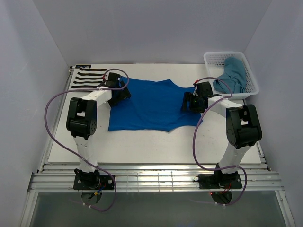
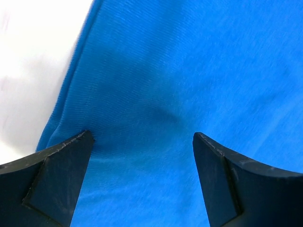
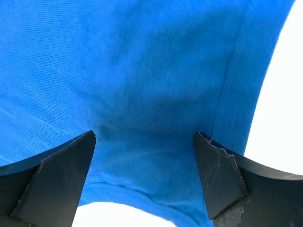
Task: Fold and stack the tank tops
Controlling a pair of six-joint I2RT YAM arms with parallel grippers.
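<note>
The bright royal blue cloth tank top (image 1: 151,105) lay spread flat at the middle of the white table (image 1: 142,146). The left gripper (image 2: 142,137) sat low over its left edge and the right gripper (image 3: 144,135) over its right edge, both with jaws spread wide and nothing pinched. The black-and-white striped top (image 1: 87,78) lay at the far left corner. The muted teal-blue top (image 1: 234,75) sat bunched inside the white mesh basket (image 1: 222,54) at far right.

The left arm (image 1: 81,118) and right arm (image 1: 242,125) reach forward with elbows raised, while the left gripper (image 2: 142,137) and right gripper (image 3: 144,137) point downward, jaws spread wide.
</note>
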